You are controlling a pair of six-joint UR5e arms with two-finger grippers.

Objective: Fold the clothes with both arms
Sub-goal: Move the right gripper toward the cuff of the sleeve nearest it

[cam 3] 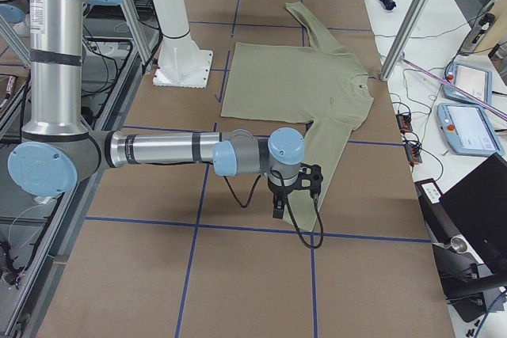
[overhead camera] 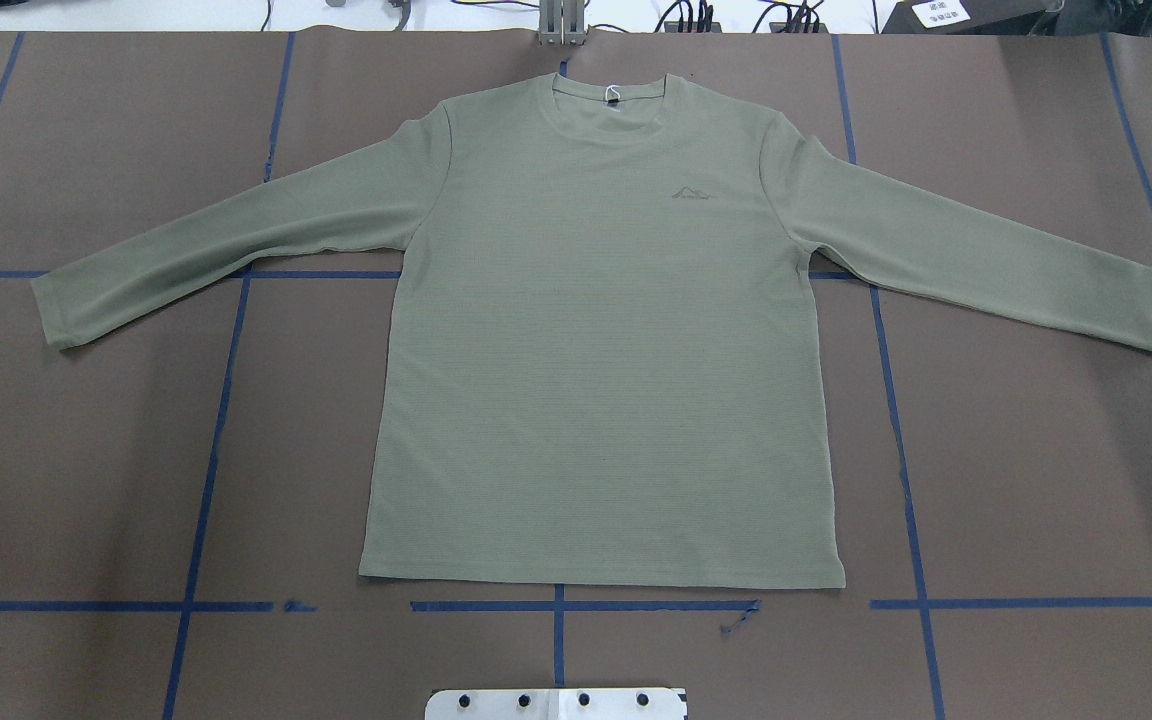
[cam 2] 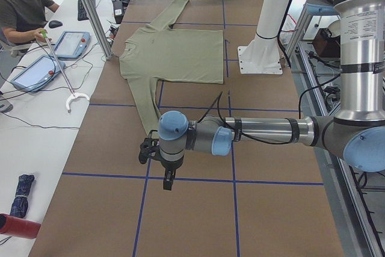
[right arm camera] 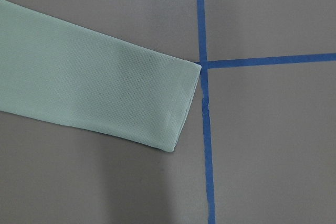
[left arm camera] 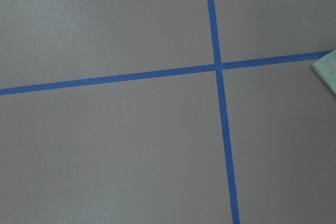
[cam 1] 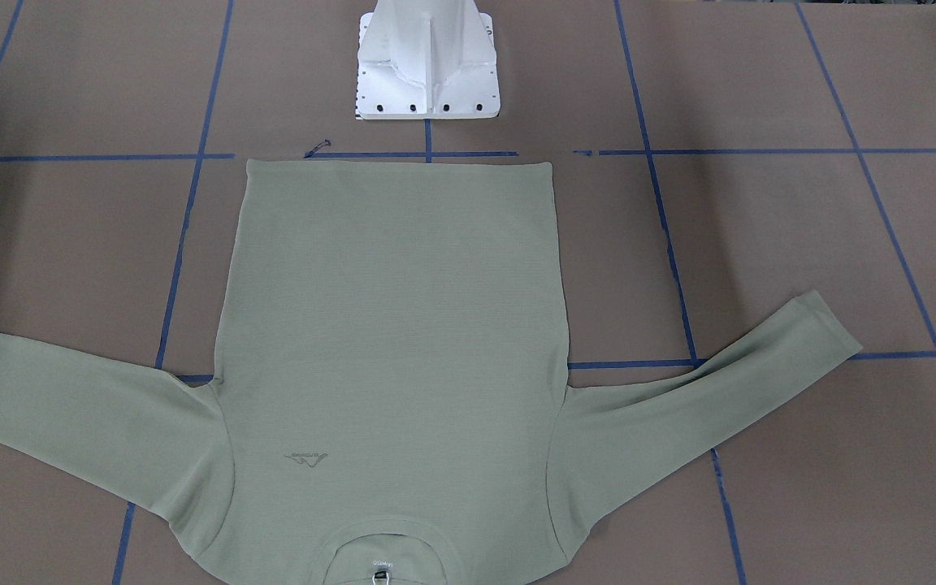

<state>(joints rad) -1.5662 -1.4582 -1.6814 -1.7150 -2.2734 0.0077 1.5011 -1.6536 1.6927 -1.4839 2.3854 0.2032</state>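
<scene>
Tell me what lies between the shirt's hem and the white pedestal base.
Only brown table covering crossed by blue tape, as the front-facing view shows.

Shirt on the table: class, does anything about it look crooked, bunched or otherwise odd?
Nothing stands out: the shirt lies flat, logo up, both sleeves spread. A hang tag sits at the neck.

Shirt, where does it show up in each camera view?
Overhead: shirt central, collar up.
Front-facing: shirt central, collar at bottom edge.
Left: shirt upper middle.
Right: shirt upper middle.
Left wrist: apparently a cuff corner, right edge.
Right wrist: one sleeve end, left half.
Landmark: white base beside the hem, in all four fixed views.
</scene>
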